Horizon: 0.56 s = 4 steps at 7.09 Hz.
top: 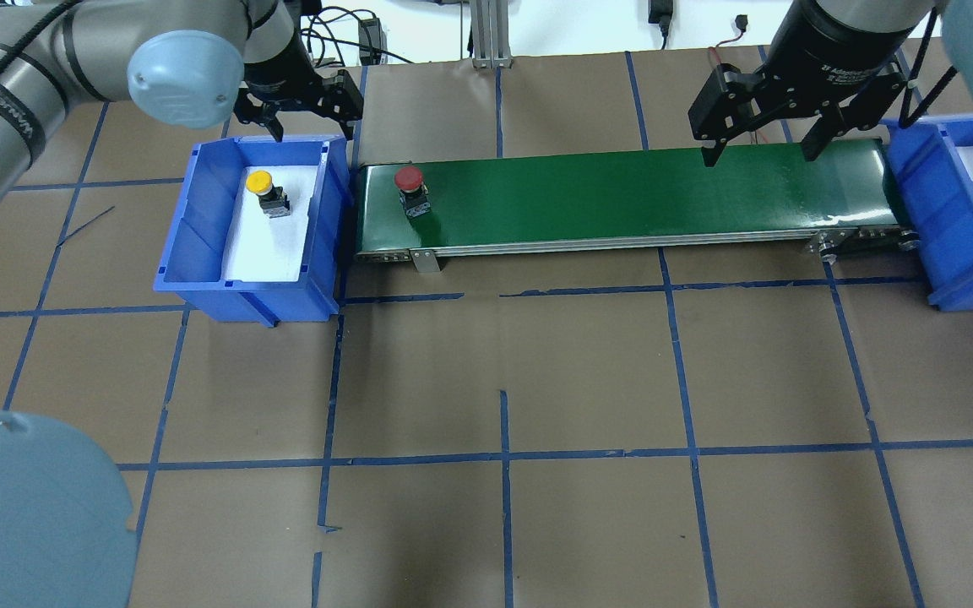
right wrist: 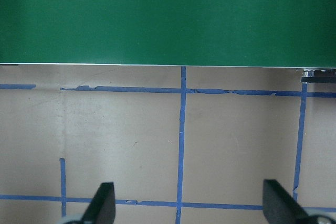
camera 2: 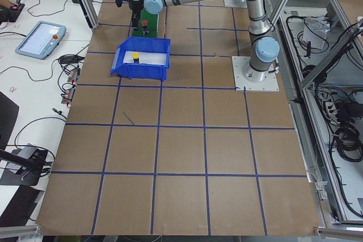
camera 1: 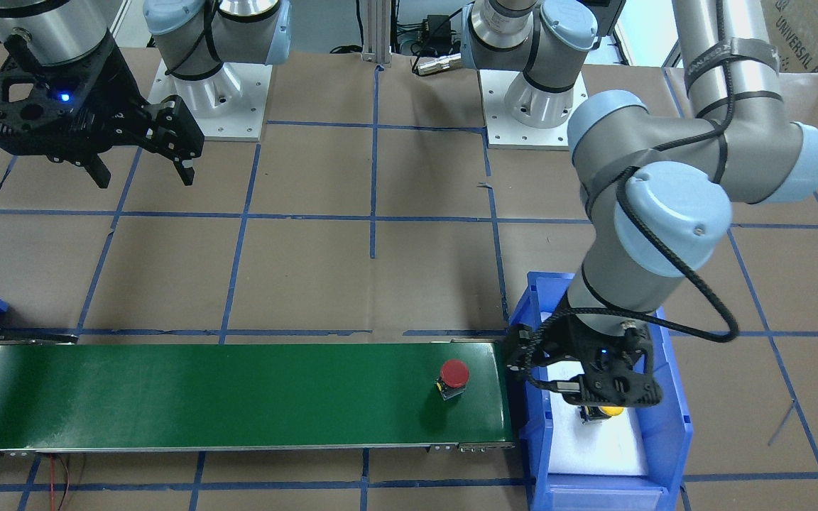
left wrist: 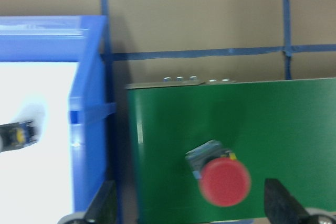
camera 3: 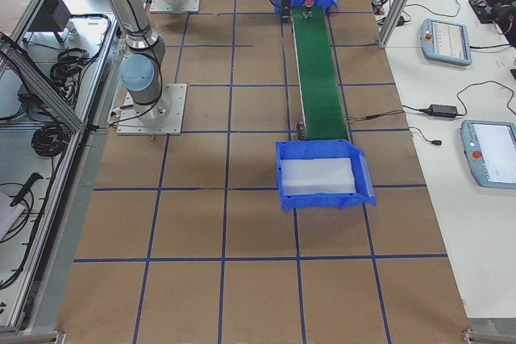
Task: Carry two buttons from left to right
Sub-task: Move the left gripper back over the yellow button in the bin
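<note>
- The left claw (top: 311, 127) is hovering over the left blue bin (top: 199, 219) with its fingers spread apart, gripping nothing.
- The yellow button (top: 265, 190) is sitting upright in that bin, below this claw.
- The red button (top: 410, 190) is standing on the green belt (top: 622, 194), just beside the same claw, on the side toward the other arm.
- The right claw (top: 761, 152) is hanging spread wide and empty near the belt's other end, well apart from both buttons.
- The right blue bin (top: 926, 211) is resting on the worktop (top: 588, 380) near that claw.

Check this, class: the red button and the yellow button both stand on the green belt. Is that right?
Not quite. The red button does stand on the green belt, but the yellow button sits inside the blue bin beside the belt's end. The overhead exterior view shows it.
</note>
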Each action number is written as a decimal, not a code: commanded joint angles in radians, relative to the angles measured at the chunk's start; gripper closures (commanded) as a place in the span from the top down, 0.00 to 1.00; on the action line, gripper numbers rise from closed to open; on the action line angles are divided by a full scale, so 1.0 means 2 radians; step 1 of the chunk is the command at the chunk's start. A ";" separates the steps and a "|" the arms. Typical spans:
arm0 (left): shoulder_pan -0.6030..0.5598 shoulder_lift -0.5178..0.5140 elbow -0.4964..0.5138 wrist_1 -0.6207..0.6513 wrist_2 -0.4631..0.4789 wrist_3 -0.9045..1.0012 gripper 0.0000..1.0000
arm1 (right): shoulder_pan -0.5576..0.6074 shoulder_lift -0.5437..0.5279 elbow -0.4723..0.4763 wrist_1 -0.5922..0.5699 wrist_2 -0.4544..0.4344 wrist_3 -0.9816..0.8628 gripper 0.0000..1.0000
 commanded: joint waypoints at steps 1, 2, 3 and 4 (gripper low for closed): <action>0.031 -0.015 0.009 -0.009 0.051 0.044 1.00 | -0.001 0.000 0.001 0.001 0.000 0.000 1.00; 0.044 -0.025 0.006 -0.009 0.025 0.041 1.00 | -0.001 0.000 0.001 0.000 0.000 0.000 1.00; 0.049 -0.038 0.004 -0.008 0.014 0.045 1.00 | -0.002 0.000 0.000 0.007 -0.005 -0.001 1.00; 0.056 -0.056 0.003 -0.006 0.007 0.046 1.00 | -0.003 0.001 0.000 0.013 -0.006 -0.001 1.00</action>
